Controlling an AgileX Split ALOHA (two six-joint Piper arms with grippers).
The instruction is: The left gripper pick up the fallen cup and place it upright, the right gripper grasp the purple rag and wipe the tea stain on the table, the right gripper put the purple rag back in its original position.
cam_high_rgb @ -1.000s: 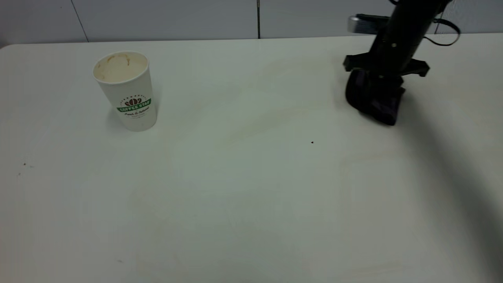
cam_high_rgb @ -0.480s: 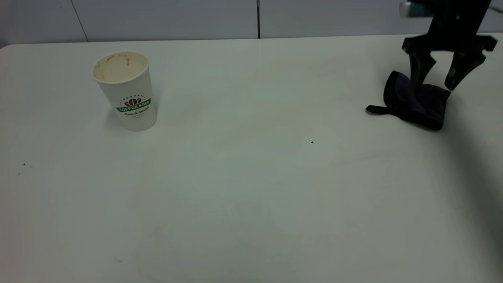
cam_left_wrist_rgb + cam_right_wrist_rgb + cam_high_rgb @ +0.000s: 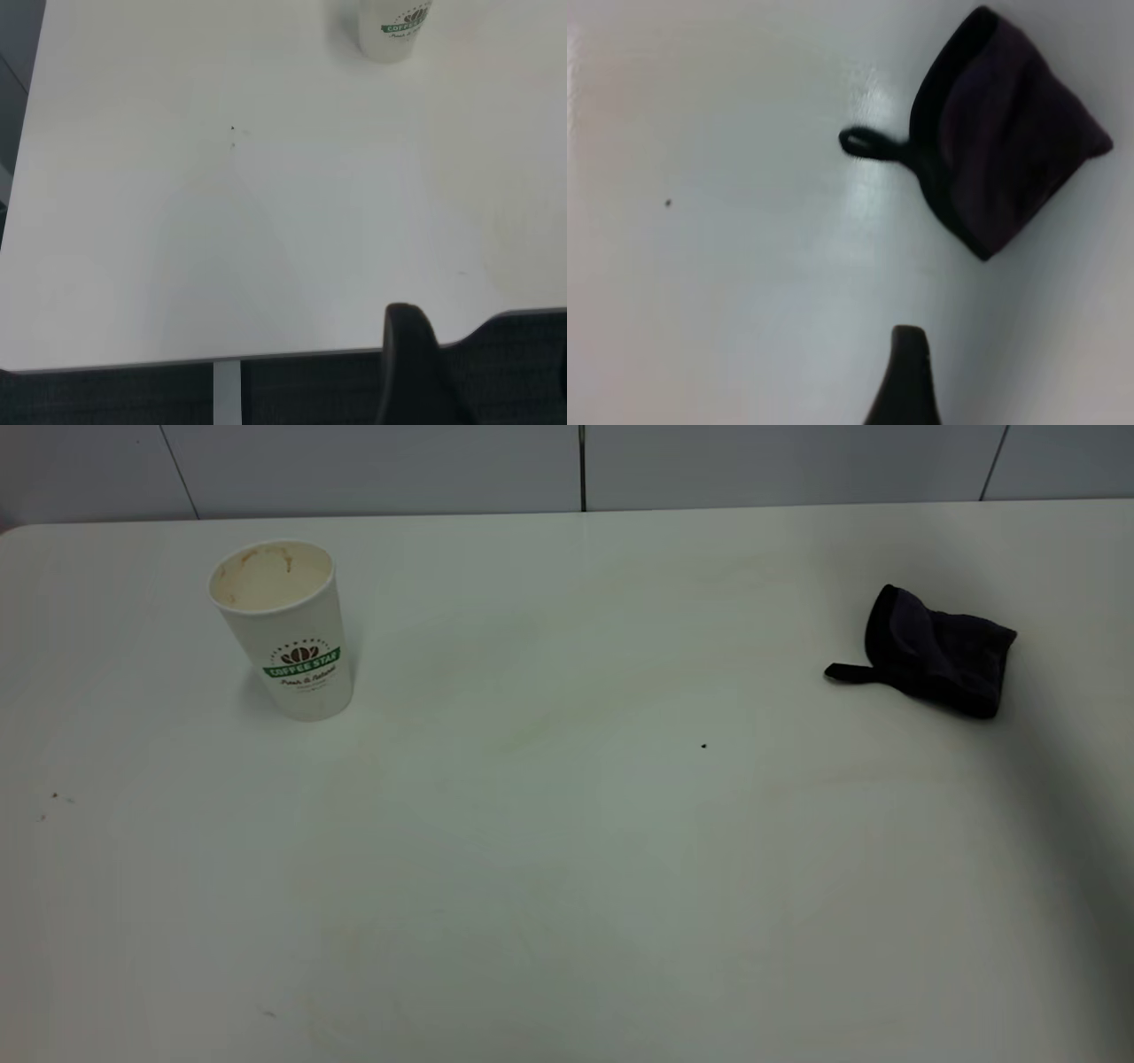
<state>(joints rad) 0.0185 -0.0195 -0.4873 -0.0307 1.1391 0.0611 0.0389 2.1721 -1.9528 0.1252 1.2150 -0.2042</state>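
Tan-stained cup (image 3: 285,631) upright on table (image 3: 567,850)

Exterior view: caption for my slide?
Cup upright at left, purple rag lying free at right on the white table; no gripper in frame.

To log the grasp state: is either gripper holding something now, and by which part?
Nothing is held. The purple rag lies free on the table; the cup stands alone.

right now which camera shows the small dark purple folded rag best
The right wrist view: the small dark purple folded rag fills much of it, black edging and loop tab plain. The exterior view shows it smaller, at the table's right. The left wrist view misses it.
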